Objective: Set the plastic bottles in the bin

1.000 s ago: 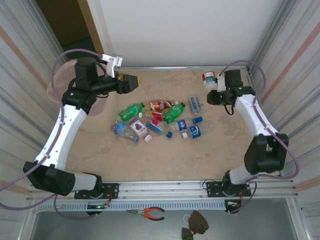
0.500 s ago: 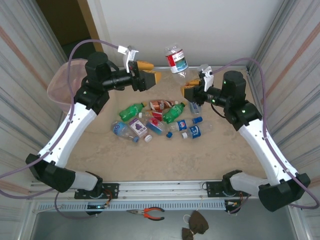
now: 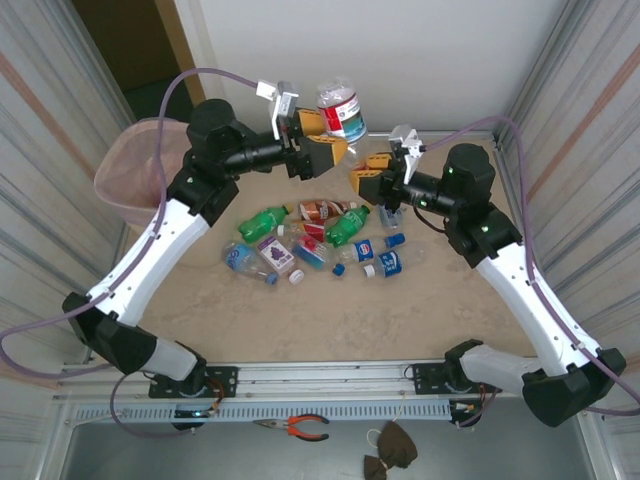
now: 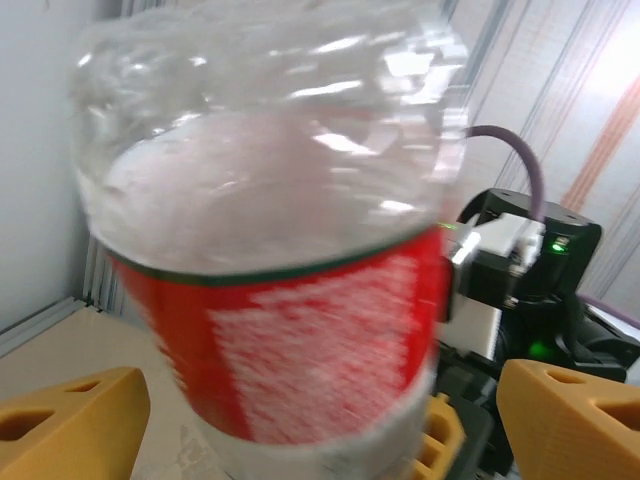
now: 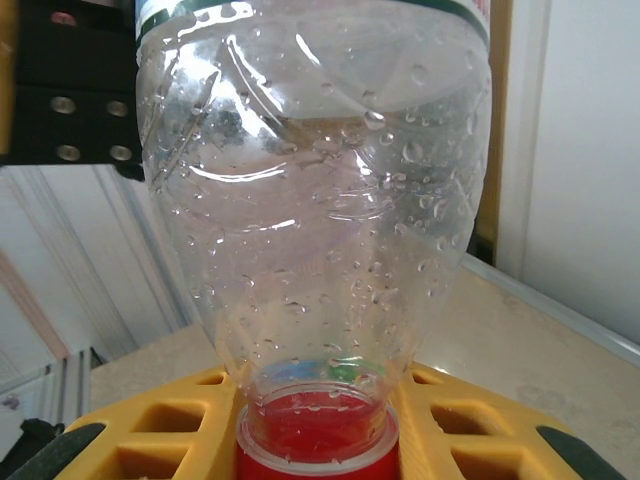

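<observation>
A clear bottle with a red label (image 3: 342, 110) stands raised above the back of the table. My right gripper (image 3: 368, 172) is shut on its red cap (image 5: 315, 445), and the wet, clear body (image 5: 320, 180) rises from the yellow fingers. My left gripper (image 3: 325, 140) is open, one yellow finger on each side of the same bottle (image 4: 280, 250), with a gap showing at the right finger (image 4: 570, 410). Several other plastic bottles, among them green ones (image 3: 264, 221), lie in a pile mid-table. The bin (image 3: 112, 170), lined with a pink bag, stands at the far left behind the left arm.
Corrugated walls close in both sides and a white wall (image 3: 400, 60) the back. Red-handled pliers (image 3: 300, 427) lie on the shelf below the front rail. Bare tabletop (image 3: 320, 320) lies between the pile and the arm bases.
The right arm carried the red-label bottle from the back right corner up to the middle. The left arm swung from the bin toward it and its jaws widened around the bottle.
</observation>
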Tool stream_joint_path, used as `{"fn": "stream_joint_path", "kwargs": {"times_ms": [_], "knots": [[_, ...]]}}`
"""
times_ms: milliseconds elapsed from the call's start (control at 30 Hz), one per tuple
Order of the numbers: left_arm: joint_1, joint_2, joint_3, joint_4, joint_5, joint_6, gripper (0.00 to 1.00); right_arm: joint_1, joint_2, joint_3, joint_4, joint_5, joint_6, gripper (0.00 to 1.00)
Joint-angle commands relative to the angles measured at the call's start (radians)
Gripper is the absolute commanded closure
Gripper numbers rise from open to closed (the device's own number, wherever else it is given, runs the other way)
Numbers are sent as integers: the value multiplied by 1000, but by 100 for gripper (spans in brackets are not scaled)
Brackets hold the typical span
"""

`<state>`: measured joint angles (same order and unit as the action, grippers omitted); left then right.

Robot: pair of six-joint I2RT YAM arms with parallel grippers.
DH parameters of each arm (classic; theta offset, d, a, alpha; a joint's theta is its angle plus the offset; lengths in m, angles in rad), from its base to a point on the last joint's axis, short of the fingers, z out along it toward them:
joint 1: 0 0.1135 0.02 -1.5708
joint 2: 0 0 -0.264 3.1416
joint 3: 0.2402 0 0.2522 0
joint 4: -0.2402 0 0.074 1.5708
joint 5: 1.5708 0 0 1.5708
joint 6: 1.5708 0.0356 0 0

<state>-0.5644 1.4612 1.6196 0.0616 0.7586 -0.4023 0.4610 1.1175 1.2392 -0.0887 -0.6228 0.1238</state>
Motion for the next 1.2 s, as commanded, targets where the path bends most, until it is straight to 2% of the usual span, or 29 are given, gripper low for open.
{"fn": "stream_joint_path", "kwargs": {"times_ms": [0,200,667,933,1033,1167], "knots": [[-12,16,26,76,-13,-54,11,17,-22,3,44,-14,18,73],[-38,34,34,118,0,-70,13,32,-20,-2,46,-9,15,73],[-60,43,34,152,-6,-77,33,41,-27,-13,50,15,10,72],[-62,40,34,149,-7,-72,40,42,-30,-19,52,26,11,69],[-61,38,34,141,-9,-64,41,42,-34,-23,52,33,13,64],[-60,24,41,89,-33,-27,40,42,-46,-27,43,50,14,47]]}}
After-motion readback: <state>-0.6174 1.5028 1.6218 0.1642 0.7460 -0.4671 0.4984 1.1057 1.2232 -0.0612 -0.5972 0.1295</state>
